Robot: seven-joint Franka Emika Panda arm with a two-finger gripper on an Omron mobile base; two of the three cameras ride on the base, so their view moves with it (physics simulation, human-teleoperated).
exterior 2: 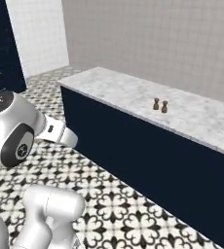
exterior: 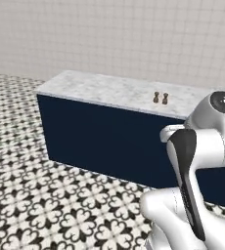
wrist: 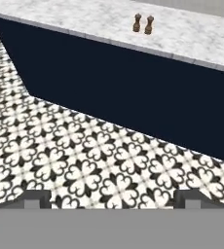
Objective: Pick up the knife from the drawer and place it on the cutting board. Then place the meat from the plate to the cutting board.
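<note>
Knife, drawer, board, meat: none reached, all steps pending; my end effector [wrist: 112, 202] gapes wide, empty, tabletop [wrist: 192, 31] at 12 o'clock.

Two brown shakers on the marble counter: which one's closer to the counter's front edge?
The right shaker, nearer the navy front; the left shaker stands slightly farther back on the counter.

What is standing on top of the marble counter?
On the marble counter stand two small brown grinders, side by side near its middle. The navy front hides whatever is inside the counter.
</note>
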